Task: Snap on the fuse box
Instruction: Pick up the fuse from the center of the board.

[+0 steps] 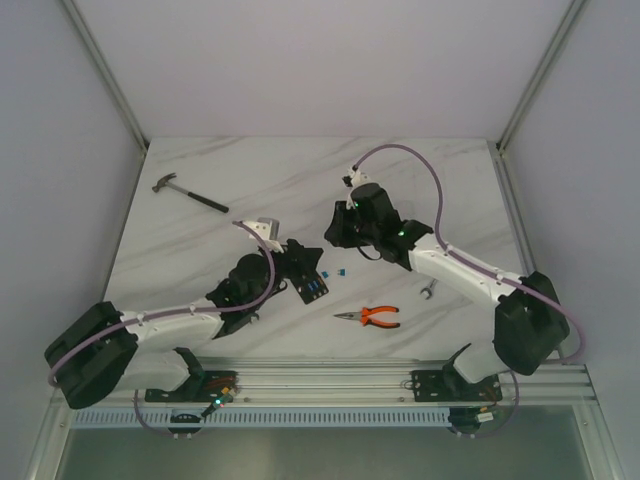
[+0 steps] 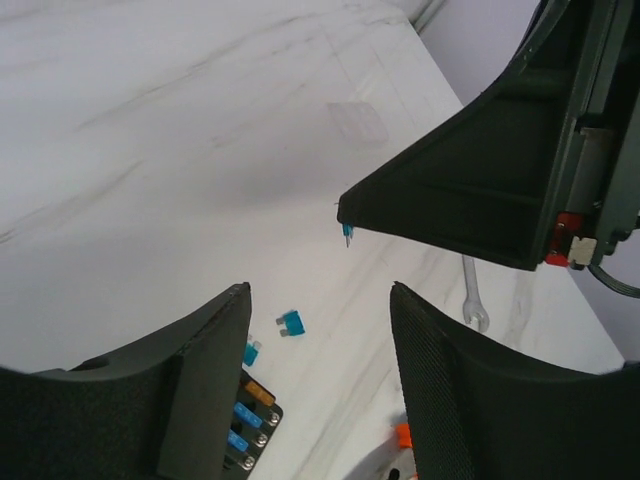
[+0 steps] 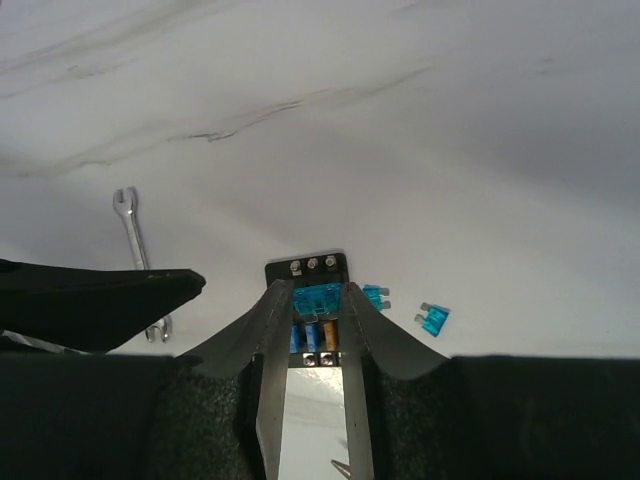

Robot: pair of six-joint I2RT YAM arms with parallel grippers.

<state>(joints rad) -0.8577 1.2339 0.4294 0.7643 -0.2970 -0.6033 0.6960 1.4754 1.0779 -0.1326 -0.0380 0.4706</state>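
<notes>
the marble table (image 1: 200, 250) carries everything. the left gripper (image 2: 318, 296) hangs close over the work, jaws apart, nothing between them. the right gripper (image 3: 311, 290) hovers above it, jaws nearly together, pinching what looks like a small blue fuse (image 2: 347, 235) at their tips. just far of the pliers (image 1: 370, 317), near the table's middle, lies the fuse box (image 1: 309, 281) — several slots already carry seated fuses (image 3: 312, 337), blue and orange. two loose blue fuses (image 1: 343, 270) rest just right of it. my judgement: partway done — the pinched fuse is not yet pressed in, and the loose ones are left.
</notes>
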